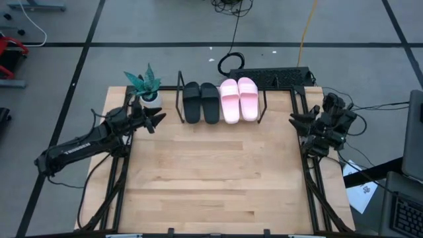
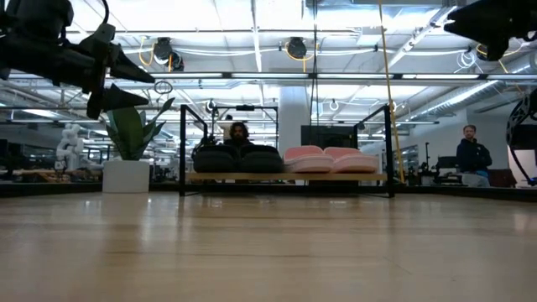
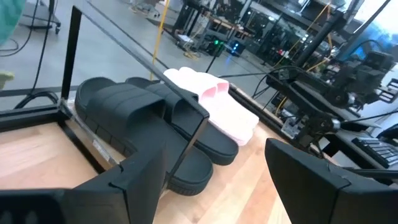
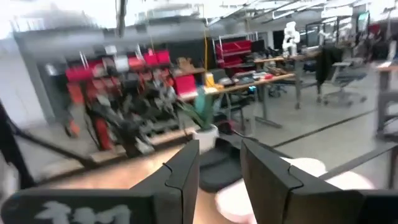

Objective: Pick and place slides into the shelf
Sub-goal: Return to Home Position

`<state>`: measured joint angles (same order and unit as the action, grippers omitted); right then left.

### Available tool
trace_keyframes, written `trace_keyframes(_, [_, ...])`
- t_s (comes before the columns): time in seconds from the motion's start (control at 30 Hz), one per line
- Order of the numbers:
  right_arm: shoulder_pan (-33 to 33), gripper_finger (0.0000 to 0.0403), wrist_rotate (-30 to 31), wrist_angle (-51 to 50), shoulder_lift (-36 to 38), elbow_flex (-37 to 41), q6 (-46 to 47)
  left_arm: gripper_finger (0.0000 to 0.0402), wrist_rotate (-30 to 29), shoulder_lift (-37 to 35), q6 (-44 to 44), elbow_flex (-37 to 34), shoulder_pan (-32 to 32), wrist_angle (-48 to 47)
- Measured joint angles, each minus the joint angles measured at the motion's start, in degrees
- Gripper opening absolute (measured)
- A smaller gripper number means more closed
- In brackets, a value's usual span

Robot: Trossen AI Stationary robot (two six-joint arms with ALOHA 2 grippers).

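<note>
All the slides lie side by side on the shelf (image 1: 180,99) at the table's far edge. The black pair (image 1: 200,102) is on the left and the pale pink pair (image 1: 238,99) on the right, soles down on the board (image 2: 285,177). My left gripper (image 1: 158,120) hovers open just left of the shelf's near left corner, pointing toward it. In its wrist view the black slides (image 3: 143,118) and a pink slide (image 3: 217,102) lie ahead. My right gripper (image 1: 294,121) hovers open to the shelf's right, above the table's right edge, empty.
A potted plant (image 1: 145,84) in a white pot stands at the table's far left corner, next to the shelf and close to my left arm. The wooden tabletop (image 1: 211,178) spreads out in front of the shelf. People (image 2: 472,155) are in the room beyond the table.
</note>
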<state>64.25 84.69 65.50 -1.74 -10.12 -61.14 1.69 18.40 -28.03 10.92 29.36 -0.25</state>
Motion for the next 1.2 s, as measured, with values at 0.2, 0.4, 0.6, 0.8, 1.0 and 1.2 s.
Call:
trace_keyframes(0.2, [0.00,0.0110,4.03,-0.33,0.00,-0.36,17.60,0.0273,1.83,-2.83,0.09,0.00,-0.02,-2.31])
trace_keyframes(0.4, [1.10,0.0110,-20.38,-17.16,-0.86,1.89,24.79,0.0273,4.38,-5.79,0.33,0.00,-0.02,-6.08])
trace_keyframes(0.6, [1.06,0.0110,-27.52,-30.07,-8.88,-1.13,42.30,0.0273,6.98,-8.98,0.43,0.00,-0.02,-8.02])
trace_keyframes(0.8, [-4.91,0.0110,-27.57,-33.92,-28.23,-13.30,46.75,0.0273,8.99,-11.66,0.64,0.00,-0.02,-10.93])
trace_keyframes(1.0, [-22.16,0.0110,-37.18,-52.12,-36.45,-17.67,71.46,0.0273,12.49,-13.69,0.80,0.00,-0.04,-14.04])
trace_keyframes(1.2, [-51.57,0.0110,-72.63,-47.70,-42.50,-17.13,75.79,0.0273,13.47,-16.55,1.72,0.00,-0.02,-16.25])
